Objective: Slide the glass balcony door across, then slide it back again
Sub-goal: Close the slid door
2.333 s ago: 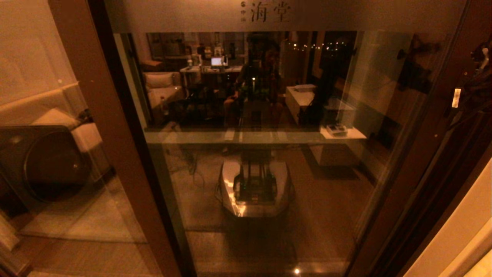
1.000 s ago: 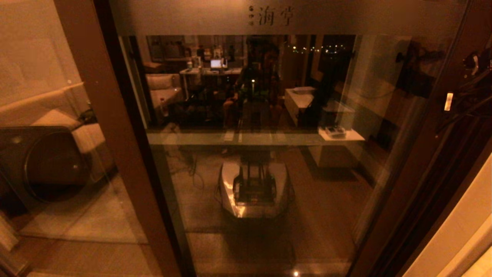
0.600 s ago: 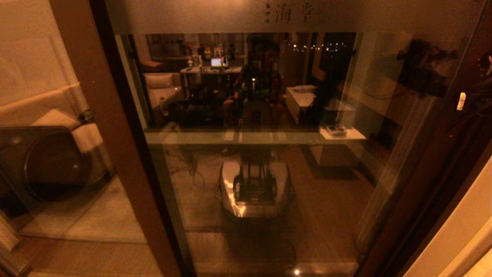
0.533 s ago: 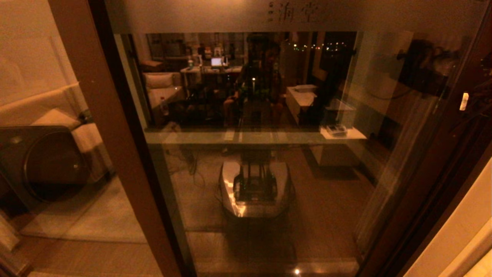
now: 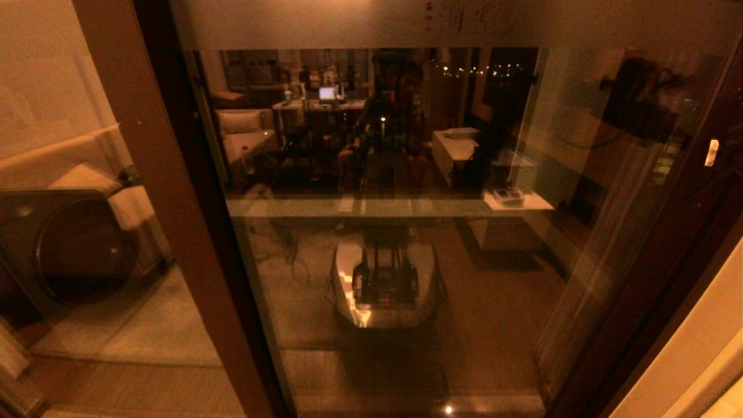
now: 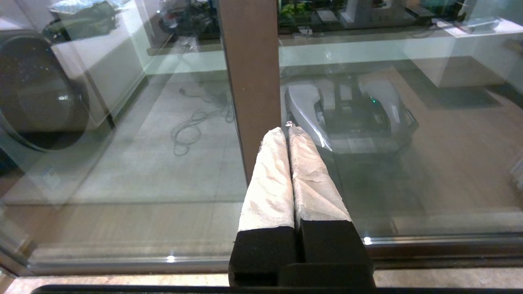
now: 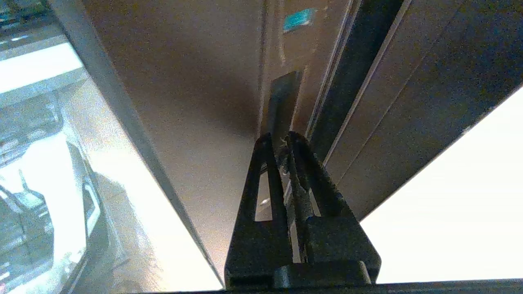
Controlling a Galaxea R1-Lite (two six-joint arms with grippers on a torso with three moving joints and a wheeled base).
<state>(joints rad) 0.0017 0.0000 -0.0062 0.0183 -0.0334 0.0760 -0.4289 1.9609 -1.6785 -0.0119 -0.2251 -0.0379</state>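
Head view shows the glass balcony door (image 5: 406, 244) filling the middle, its left stile (image 5: 168, 191) slanting down the left side and its frosted top band (image 5: 406, 23) along the top edge. Right wrist view has the right gripper (image 7: 280, 141) with fingers pressed together, tips against the slim lock plate (image 7: 282, 102) on the brown stile, gripping nothing. The left gripper (image 6: 288, 130), paper-wrapped fingers closed and empty, hangs just before the left stile above the floor track (image 6: 429, 245).
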